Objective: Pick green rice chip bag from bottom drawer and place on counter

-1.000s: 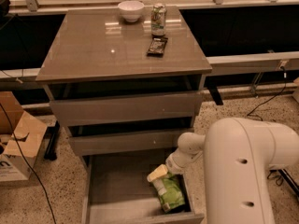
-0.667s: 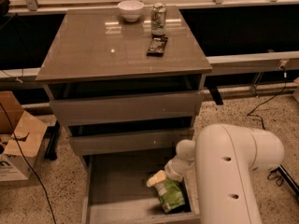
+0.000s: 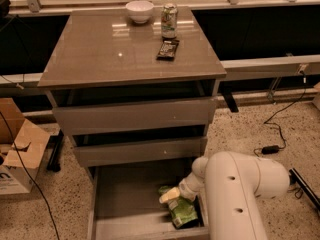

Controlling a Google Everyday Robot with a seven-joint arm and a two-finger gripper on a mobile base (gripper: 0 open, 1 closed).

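Observation:
The bottom drawer (image 3: 125,194) is pulled open below two shallower drawers. The green rice chip bag (image 3: 181,211) lies at the drawer's right front corner, lime green and crinkly. My gripper (image 3: 168,196) reaches down into the drawer from the white arm (image 3: 235,194) at the right. Its pale tip sits on the bag's upper left end. The arm's bulk hides the drawer's right edge. The counter (image 3: 120,49) is the glossy grey-brown top above.
On the counter stand a white bowl (image 3: 139,11), a green-and-white can (image 3: 169,20) and a dark wrapper bar (image 3: 168,49). A cardboard box (image 3: 17,154) sits on the floor at the left. Cables (image 3: 272,146) lie on the floor at the right.
The arm has swung left and lower in the view, and the gripper has come down onto the bag's upper end. The bag has stayed in place.

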